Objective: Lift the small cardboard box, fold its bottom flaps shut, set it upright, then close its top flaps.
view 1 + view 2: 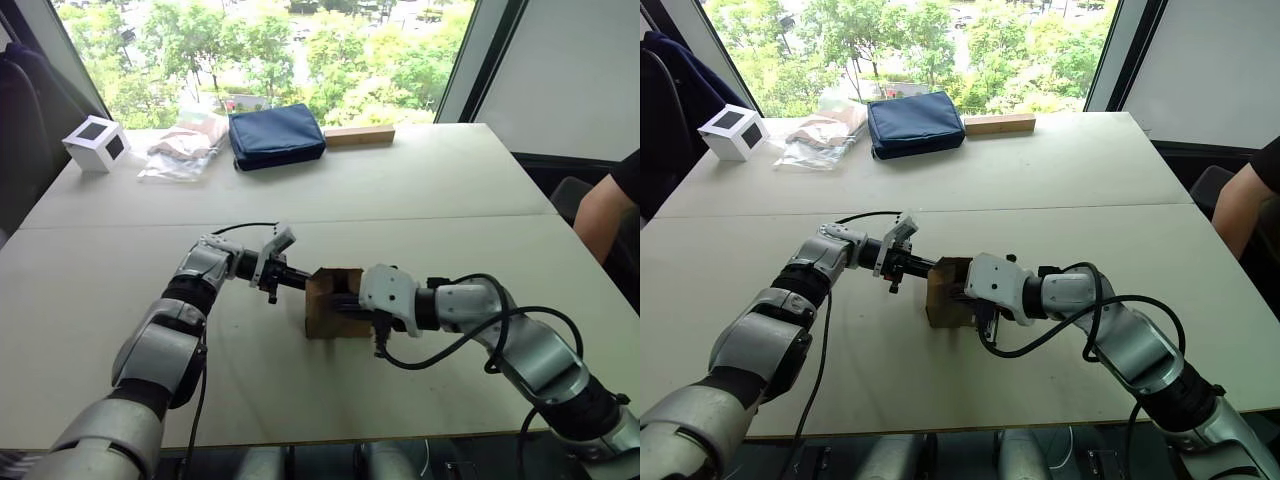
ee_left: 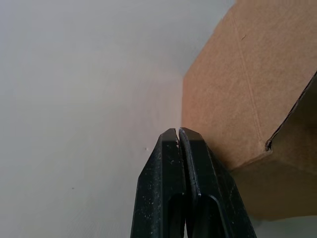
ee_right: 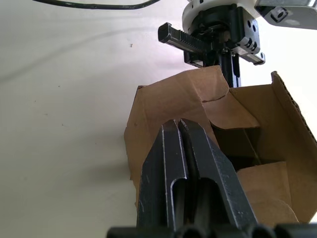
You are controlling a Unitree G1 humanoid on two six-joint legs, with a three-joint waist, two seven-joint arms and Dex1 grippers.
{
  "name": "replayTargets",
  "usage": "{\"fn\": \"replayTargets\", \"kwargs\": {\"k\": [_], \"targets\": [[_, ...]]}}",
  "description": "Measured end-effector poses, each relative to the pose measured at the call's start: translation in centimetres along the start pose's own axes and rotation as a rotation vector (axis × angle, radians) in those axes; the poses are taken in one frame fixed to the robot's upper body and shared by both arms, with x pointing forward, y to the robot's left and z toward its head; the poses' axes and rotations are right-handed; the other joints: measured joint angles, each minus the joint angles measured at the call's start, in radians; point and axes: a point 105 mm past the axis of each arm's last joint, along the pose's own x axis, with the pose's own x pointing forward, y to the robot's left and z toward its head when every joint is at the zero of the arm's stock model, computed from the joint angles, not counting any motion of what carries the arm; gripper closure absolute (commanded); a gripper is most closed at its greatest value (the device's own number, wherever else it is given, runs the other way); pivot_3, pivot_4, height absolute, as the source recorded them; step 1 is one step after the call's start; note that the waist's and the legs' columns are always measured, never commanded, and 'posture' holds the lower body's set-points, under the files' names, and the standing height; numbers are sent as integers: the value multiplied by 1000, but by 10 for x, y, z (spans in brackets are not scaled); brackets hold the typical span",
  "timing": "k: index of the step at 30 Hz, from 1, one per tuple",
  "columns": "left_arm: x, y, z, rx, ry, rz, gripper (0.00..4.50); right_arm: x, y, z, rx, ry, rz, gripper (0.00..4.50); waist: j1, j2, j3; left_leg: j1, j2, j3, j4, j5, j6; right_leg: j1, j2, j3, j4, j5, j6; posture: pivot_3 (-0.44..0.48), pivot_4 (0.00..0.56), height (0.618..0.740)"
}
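Daylight from the window wall falls across the pale table [image 1: 420,190], and I have the small cardboard box [image 1: 328,305] resting on it well back from the front edge, about midway between my two arms. It sits with its open end turned upward; I read its flap-to-flap axis as running roughly up and down, though the head views leave this partly hidden by the wrist housing. From the right wrist view, the flaps [image 3: 198,101] at that open end are partly folded inward and none is fully shut; I cannot tell whether these are the bottom or top flaps. My right gripper [image 3: 178,124] has its fingers pressed together with nothing between them, and its tips sit at the mouth of the box against the left-hand flap. My left gripper [image 2: 177,133] is likewise pressed together and empty, its tips just beside the closed outer wall of the box on the opposite side. Both arms are about equally near, one at each end of the box. In my judgement the coming move depends on this opposed arrangement: left bracing the wall, right pushing flaps inward. Well apart, along the far edge, lie a white cube [image 1: 96,143], a plastic bag [image 1: 180,152], a blue pouch [image 1: 276,135] and a wooden block [image 1: 358,135].
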Motion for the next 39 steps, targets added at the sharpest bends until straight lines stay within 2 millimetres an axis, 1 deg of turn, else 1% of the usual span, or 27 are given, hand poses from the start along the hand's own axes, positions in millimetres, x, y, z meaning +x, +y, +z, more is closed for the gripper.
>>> {"fn": "replayTargets", "kwargs": {"k": [3,7,10,12,14,16,18,19,21,23,26,32,33,36,39], "targets": [[0,1,0,12,9,7,4453,3,0,-4,19,0,10,4500,0,0,0,0,0,0,0,0,0,0,0,0,0,0,0,0,150,737],[-4,5,1,39,6,60,4453,6,0,-5,35,-13,17,4500,0,0,0,0,0,0,0,0,0,0,0,0,0,0,0,0,150,737],[-20,8,4,28,-39,110,4453,8,-1,-4,45,-32,19,4500,-7,0,0,0,0,0,0,0,0,-1,0,0,1,0,0,0,150,737],[-38,5,9,29,-86,138,4453,6,-4,-5,49,-39,13,4500,-16,0,0,0,1,0,0,0,0,-1,0,0,1,0,0,0,150,737],[-52,-4,17,62,-108,152,4453,4,-9,-7,57,-36,2,4500,-18,0,0,0,1,0,-1,0,0,-1,0,1,1,0,0,0,150,737],[-59,-26,21,98,-108,131,4453,4,-11,-7,56,-44,-2,4500,-19,0,0,0,1,0,-1,0,0,-1,-1,1,1,0,0,0,150,737],[-54,-46,21,109,-106,90,4453,5,-13,-8,60,-46,-5,4500,-15,0,0,0,1,0,0,0,-1,0,-2,1,1,0,0,0,150,737],[-53,-52,20,112,-100,80,4453,5,-13,-8,59,-50,-5,4500,-14,0,0,0,1,0,0,0,-1,0,-2,1,1,0,0,0,150,737],[-49,-70,12,115,-69,66,4453,7,-13,-7,61,-62,-2,4500,-15,1,0,1,0,0,0,0,-1,1,-2,2,1,0,0,0,150,737],[-43,-79,5,99,-62,56,4453,7,-14,-9,66,-62,-4,4500,-13,1,0,1,0,-1,0,0,-1,1,-2,1,1,0,0,0,150,737],[-38,-81,3,96,-62,70,4453,8,-14,-8,58,-67,-5,4500,-13,1,0,1,0,0,0,0,-1,1,-2,1,1,0,0,0,150,737],[-22,-82,2,135,-54,65,4453,7,-14,-7,66,-78,-2,4500,-15,1,0,1,0,0,0,0,-1,1,-2,1,0,0,0,0,150,737],[-22,-82,2,141,-53,65,4453,5,-16,-4,81,-98,-5,4500,-15,1,0,1,0,0,0,0,-1,1,-2,1,0,0,0,0,150,737],[-22,-81,2,152,-55,66,4453,-10,-29,23,154,-240,-33,4500,-14,1,0,1,0,0,0,0,-1,1,-2,1,0,0,0,0,150,737],[-21,-80,2,159,-56,63,4453,-23,-49,47,157,-338,-97,4500,-14,1,0,2,1,-1,-1,0,-1,1,-2,1,0,0,0,0,150,737]]}}
